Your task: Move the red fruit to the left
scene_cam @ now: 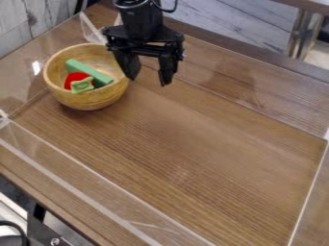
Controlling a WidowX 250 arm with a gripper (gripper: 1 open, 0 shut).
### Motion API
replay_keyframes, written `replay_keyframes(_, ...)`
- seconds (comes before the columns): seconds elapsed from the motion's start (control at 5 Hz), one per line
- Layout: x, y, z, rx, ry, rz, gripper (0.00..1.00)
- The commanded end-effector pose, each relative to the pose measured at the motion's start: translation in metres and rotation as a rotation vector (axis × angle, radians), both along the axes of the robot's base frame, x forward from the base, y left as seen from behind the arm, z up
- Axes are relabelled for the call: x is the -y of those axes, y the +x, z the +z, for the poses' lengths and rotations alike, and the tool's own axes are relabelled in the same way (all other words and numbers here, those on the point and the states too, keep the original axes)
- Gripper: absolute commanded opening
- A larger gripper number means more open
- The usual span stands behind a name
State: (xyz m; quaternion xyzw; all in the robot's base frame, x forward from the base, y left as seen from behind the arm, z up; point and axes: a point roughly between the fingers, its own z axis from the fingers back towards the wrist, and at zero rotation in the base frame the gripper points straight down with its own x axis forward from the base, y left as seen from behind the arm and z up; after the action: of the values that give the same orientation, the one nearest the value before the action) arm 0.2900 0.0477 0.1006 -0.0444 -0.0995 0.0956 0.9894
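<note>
We see the end effector [148, 72] spread wide, gripping nothing. The red fruit [77, 78] lies in the wooden bowl [98, 104], partly hidden; it is probably light and soft, so we should pinch its rounded body gently.

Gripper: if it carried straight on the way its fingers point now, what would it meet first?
Probably the bare tabletop just right of the bowl, in the picture; the gripper seems angled down, though one view leaves depth unclear.
</note>
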Motion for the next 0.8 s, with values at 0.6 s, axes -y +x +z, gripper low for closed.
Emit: replay_keyframes(0.6,-0.009,-0.004,0.001,0.006,0.035,-0.037,1.0)
